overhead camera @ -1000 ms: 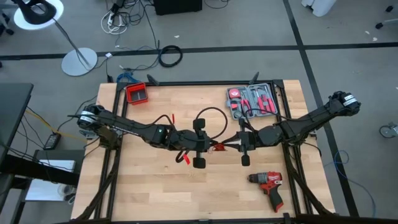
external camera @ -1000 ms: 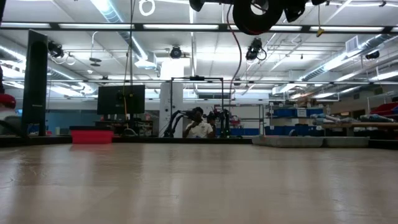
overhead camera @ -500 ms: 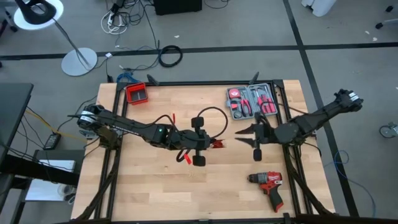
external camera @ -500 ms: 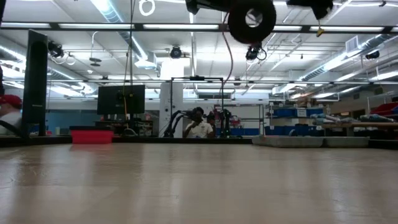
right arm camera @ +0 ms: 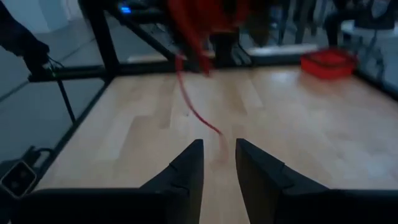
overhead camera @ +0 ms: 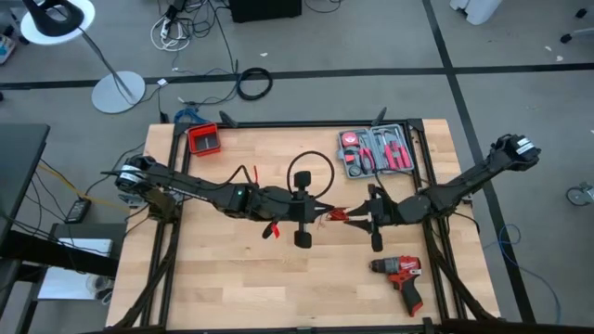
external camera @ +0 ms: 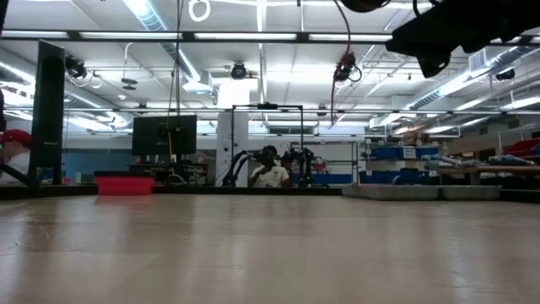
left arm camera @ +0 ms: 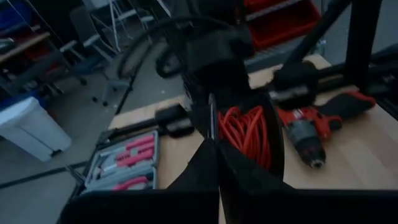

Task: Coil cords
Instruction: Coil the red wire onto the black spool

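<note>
High view: the left gripper [overhead camera: 302, 211] is hovering over the middle of the table [overhead camera: 223, 288], its jaws closed on the cords [overhead camera: 314, 193], whose red coils are bunching at its fingers. Just to the right, the right gripper [overhead camera: 373, 218] is facing it with jaws slightly parted and empty, a red strand hanging before them. The drill [overhead camera: 401, 276] is lying near the right front corner.

a red drill [overhead camera: 400, 277], an open tool case [overhead camera: 375, 152], a red bin [overhead camera: 204, 139].
</note>
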